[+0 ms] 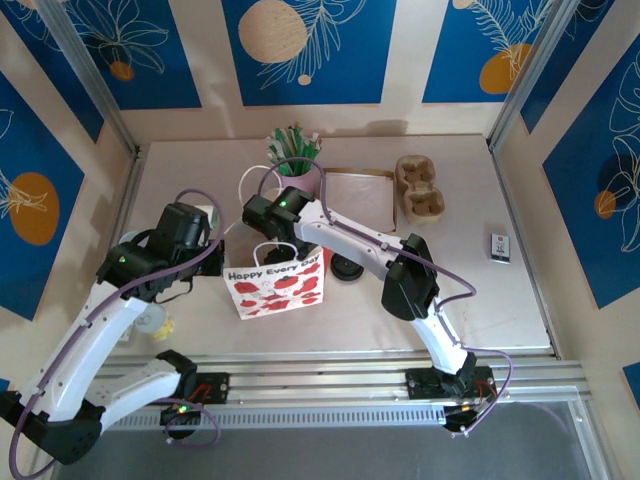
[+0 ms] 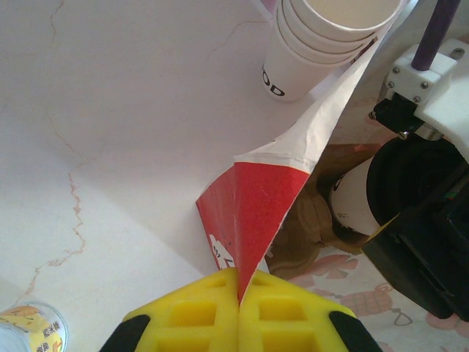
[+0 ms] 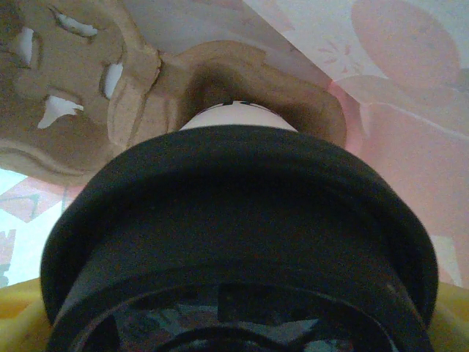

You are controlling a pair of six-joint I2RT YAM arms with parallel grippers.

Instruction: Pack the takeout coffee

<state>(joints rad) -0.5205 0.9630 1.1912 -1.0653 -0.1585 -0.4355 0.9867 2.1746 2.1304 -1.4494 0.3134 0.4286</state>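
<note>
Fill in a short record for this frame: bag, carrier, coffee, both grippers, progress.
bag: paper gift bag upright mid-table, mouth open
carrier: cardboard carrier inside the bag
coffee: takeout coffee, black lid on, inside the bag and pointed at a carrier pocket
left gripper: shut on the bag's top edge
right gripper: reaching into the bag, gripping the coffee at the lid end
progress: cup at the pocket; whether it is seated cannot be told

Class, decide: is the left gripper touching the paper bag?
Touching. In the left wrist view, the left gripper has its jaws shut on the paper bag at its red edge.
</note>
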